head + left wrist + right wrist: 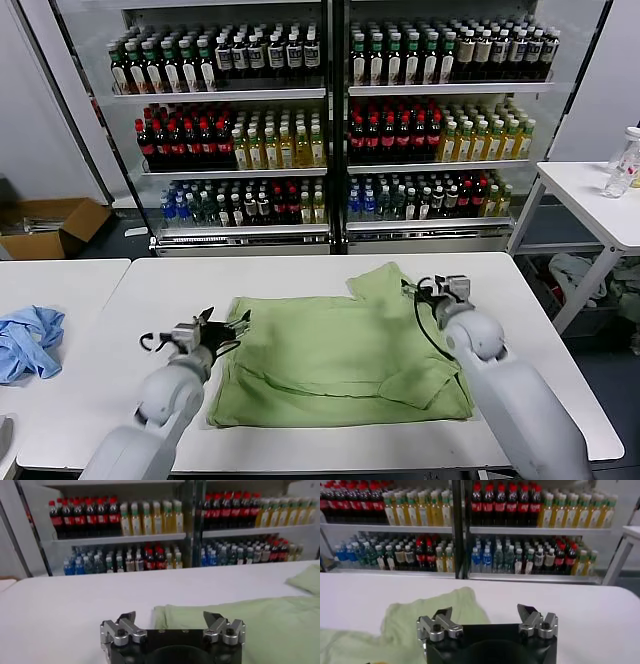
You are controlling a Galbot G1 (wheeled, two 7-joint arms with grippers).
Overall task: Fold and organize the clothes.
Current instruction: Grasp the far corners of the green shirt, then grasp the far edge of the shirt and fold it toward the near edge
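I hold my left gripper point(225, 330) and right gripper point(420, 292) at opposite edges of the shirt point(330, 355). Both have fingers spread apart and empty, placed to grasp each side for folding.

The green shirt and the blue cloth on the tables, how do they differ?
The green shirt lies spread flat between both open grippers, left gripper and right gripper; the blue cloth sits crumpled on the neighbouring table, untouched. The shirt covers far more surface. Both are soft fabric.
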